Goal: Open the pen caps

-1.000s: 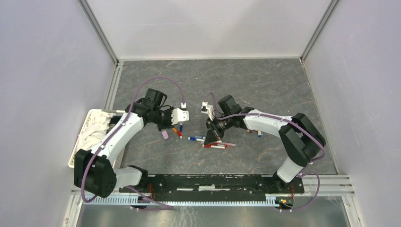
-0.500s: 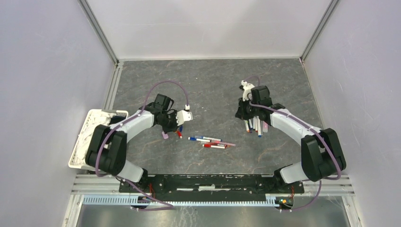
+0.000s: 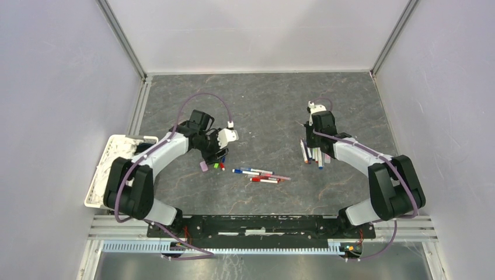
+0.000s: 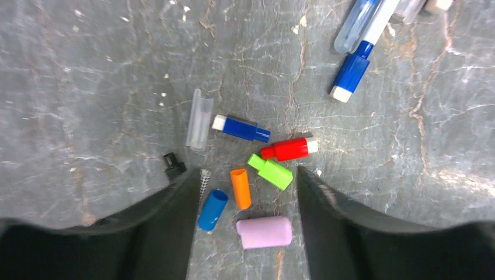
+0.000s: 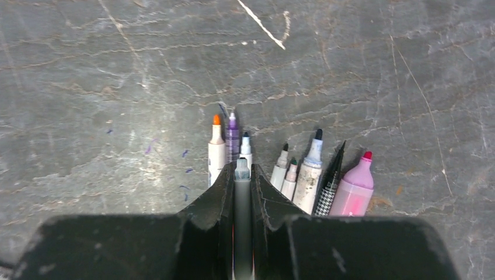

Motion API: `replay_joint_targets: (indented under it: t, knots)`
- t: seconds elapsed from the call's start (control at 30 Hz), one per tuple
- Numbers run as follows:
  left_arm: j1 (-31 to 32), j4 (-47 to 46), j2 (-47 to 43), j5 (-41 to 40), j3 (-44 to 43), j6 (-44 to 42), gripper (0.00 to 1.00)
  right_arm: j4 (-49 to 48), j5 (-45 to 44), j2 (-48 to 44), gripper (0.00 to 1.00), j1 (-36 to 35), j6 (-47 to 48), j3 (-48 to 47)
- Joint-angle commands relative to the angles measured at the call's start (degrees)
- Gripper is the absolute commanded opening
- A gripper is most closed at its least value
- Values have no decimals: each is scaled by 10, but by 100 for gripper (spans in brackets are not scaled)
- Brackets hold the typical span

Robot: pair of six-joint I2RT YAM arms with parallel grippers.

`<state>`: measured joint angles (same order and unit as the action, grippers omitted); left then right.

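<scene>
Several loose pen caps lie together under my left gripper (image 4: 248,175): lilac (image 4: 264,232), blue (image 4: 212,210), orange (image 4: 240,188), green (image 4: 270,171), red (image 4: 286,149), dark blue (image 4: 240,128), a clear one (image 4: 199,118). The left gripper (image 3: 219,153) stands open above them and holds nothing. My right gripper (image 5: 242,166) is shut on a grey pen (image 5: 242,198) whose tip is bare. It hovers over a row of uncapped pens (image 5: 292,175), among them a pink marker (image 5: 356,189). In the top view the right gripper (image 3: 315,139) is at the right, over that row (image 3: 315,154).
Several capped pens (image 3: 260,174) lie in the middle between the arms; one with a blue cap (image 4: 350,73) shows in the left wrist view. A white basket (image 3: 96,184) with cloth in it stands at the left table edge. A tiny black part (image 4: 173,165) lies by the left finger.
The left jaws have opened over the cap pile, where a green cap now lies. The right gripper carried its pen from the centre to the row at the right.
</scene>
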<state>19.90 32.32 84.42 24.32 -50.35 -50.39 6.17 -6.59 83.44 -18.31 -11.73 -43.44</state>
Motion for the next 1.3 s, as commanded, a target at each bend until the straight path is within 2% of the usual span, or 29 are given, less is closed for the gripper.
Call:
replay_joint_targets:
  t: [0.0,0.13,0.3,0.47,0.7,0.9,0.97,1.1,1.27]
  knots:
    - [1,56,-40,45,-67,48,73,-33,-48,16,14,2,-9,11]
    - [-2,100,-42,50,-136,106,81,-35,-52,22,18,2,-6,16]
    - [-5,156,-48,48,-210,136,88,-34,-48,20,23,2,-6,21]
    - [-6,161,-76,31,-222,142,90,-29,-41,10,29,2,-7,24]
    - [-10,158,-108,17,-235,160,95,-21,-31,-36,29,-1,-7,26]
    - [-20,155,-140,21,-245,162,99,8,-1,-38,26,-4,-4,7]
    - [-21,153,-147,24,-247,169,100,-2,8,-57,28,-33,11,12]
    - [-27,136,-158,3,-244,184,100,8,59,-64,44,-139,80,0]
    - [-40,123,-166,-3,-232,195,100,9,138,-36,48,-231,137,-5]
